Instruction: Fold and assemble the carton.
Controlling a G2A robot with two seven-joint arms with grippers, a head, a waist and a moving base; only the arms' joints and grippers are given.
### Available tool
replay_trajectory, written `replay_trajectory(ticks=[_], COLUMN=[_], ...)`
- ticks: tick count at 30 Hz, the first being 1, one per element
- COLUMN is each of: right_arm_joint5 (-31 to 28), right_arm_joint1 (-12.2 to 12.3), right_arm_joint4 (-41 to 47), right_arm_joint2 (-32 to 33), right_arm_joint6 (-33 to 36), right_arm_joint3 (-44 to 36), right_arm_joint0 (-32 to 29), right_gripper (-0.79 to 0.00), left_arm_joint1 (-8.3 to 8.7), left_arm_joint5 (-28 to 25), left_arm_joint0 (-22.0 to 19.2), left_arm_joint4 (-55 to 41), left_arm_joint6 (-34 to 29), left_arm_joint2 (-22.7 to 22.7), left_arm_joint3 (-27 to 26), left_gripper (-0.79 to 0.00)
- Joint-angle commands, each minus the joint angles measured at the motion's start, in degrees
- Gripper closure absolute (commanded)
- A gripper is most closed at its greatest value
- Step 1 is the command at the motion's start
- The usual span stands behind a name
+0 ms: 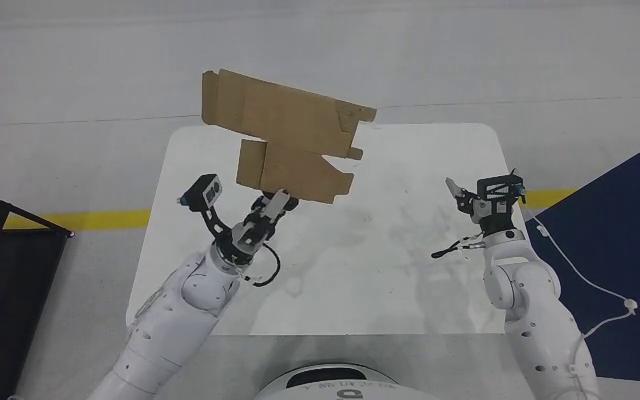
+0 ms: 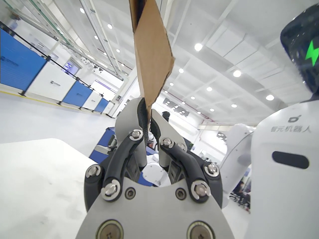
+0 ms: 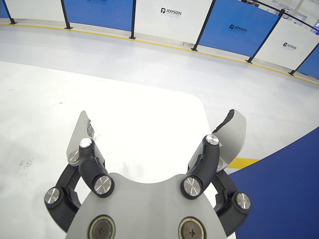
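Note:
A flat brown carton (image 1: 285,140) is held up in the air over the far left part of the white table (image 1: 400,260), its flaps spread out. My left gripper (image 1: 277,205) is shut on the carton's lower edge. From the left wrist the carton (image 2: 152,58) rises edge-on from between the closed fingers of the left gripper (image 2: 147,115). My right gripper (image 1: 482,190) stands open over the table's right side, far from the carton. In the right wrist view the right gripper (image 3: 159,123) has nothing between its fingers.
The table's near half and middle are bare white surface. The table's rounded far right corner (image 3: 199,100) lies just past the right gripper. A dark blue floor mat (image 1: 600,230) lies to the right of the table, and a black frame (image 1: 25,260) stands at the left.

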Motion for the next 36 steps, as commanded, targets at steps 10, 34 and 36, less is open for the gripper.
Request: replay_trajectory(ticks=[10, 34, 36], right_arm_joint5=[0.0, 0.0, 0.0], right_arm_joint1=[0.0, 0.0, 0.0], right_arm_joint4=[0.0, 0.0, 0.0], right_arm_joint2=[0.0, 0.0, 0.0], right_arm_joint6=[0.0, 0.0, 0.0], right_arm_joint3=[0.0, 0.0, 0.0], right_arm_joint0=[0.0, 0.0, 0.0], right_gripper=[-0.785, -0.785, -0.785], left_arm_joint1=[1.47, -0.34, -0.48], left_arm_joint5=[0.0, 74.2, 77.1], left_arm_joint0=[0.6, 9.5, 9.3], left_arm_joint4=[-7.0, 135.8, 139.6], left_arm_joint6=[-11.1, 21.9, 19.7], left_arm_joint2=[-4.7, -11.9, -11.6], left_arm_joint3=[-2.6, -6.4, -6.1], left_gripper=[0.0, 0.0, 0.0])
